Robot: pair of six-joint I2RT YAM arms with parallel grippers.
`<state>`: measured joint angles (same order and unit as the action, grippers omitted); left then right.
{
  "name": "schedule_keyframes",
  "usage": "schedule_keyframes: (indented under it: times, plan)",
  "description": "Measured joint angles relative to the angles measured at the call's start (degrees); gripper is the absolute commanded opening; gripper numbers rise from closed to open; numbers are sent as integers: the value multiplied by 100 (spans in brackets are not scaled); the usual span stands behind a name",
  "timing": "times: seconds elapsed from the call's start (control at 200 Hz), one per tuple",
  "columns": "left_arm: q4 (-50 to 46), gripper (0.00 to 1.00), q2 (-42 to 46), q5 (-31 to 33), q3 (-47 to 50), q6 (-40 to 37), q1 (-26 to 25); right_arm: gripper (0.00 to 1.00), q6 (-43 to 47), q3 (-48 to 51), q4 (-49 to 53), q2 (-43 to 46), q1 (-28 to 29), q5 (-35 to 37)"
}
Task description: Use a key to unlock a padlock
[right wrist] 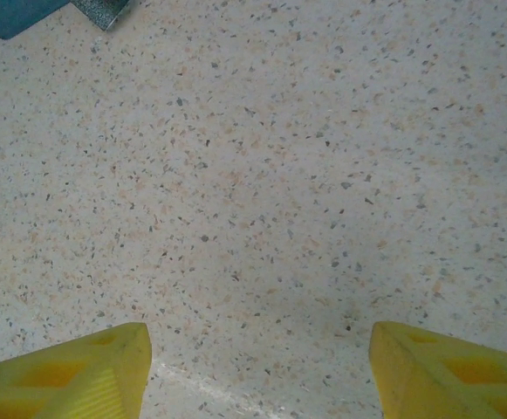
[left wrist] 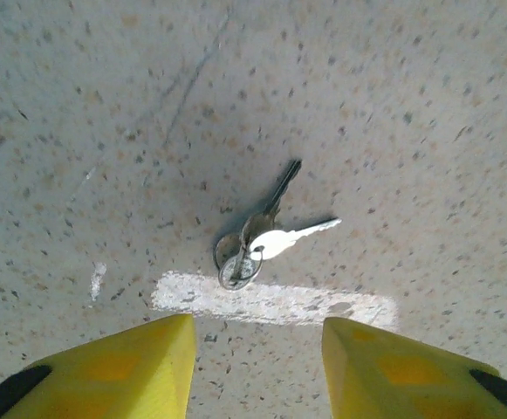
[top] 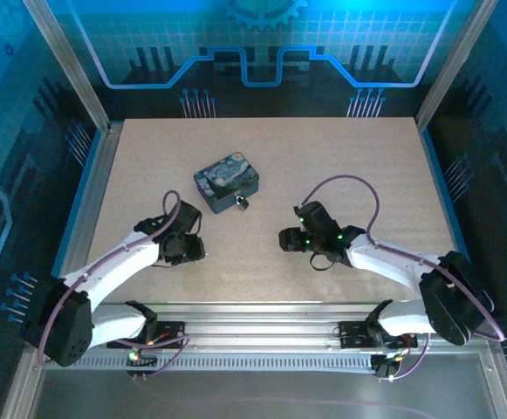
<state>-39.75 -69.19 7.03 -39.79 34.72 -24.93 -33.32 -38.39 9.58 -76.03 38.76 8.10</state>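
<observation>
Beige speckled tabletop lies under both your arms. Your left gripper hangs with its yellow fingers apart and nothing between them. The key lies flat on its ring just ahead of them, untouched. Your right gripper is spread wide above the table, holding nothing. The padlock sits against the blue tin, beyond both grippers.

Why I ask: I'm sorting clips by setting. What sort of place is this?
Probably a robotics lab test cell: a left arm and right arm bolted at the table edge, enclosed by metal-framed panels printed with blue circuit patterns.
</observation>
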Motion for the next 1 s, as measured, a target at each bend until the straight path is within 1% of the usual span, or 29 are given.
schedule_keyframes:
  times: [0.145,0.42,0.59,1.0]
  plan:
    - [168,36,-400,2,96,11,-87,67,-35,9,-39,-42,90,2]
    - [407,35,-1119,107,-35,-57,-151,67,-35,9,-35,-44,142,11]
    - [407,33,-1189,282,-166,-186,-151,67,-35,9,-42,-44,142,4]
    - [516,36,-1543,348,-197,-334,-162,67,-35,9,-68,-214,146,-17]
